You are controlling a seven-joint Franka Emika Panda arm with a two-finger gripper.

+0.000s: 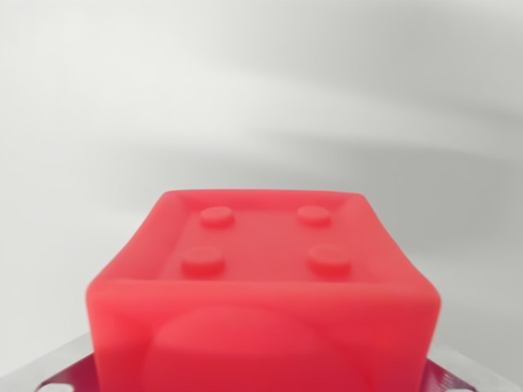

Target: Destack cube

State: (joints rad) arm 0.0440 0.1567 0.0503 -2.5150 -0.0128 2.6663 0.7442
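Cube point(261, 286): red, four studs on its top face, filling your wrist view's lower half. Metal gripper parts show at both lower corners; whether the claw clamps it, you cannot tell.

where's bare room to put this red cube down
Bare pale surface lies beyond the red cube and along both its sides. The bottom edge is crowded: the cube fills it, with grey metal parts at the corners.

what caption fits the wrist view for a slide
Wrist view: a red cube with four round studs on its recessed top fills the lower frame against a plain white surface.
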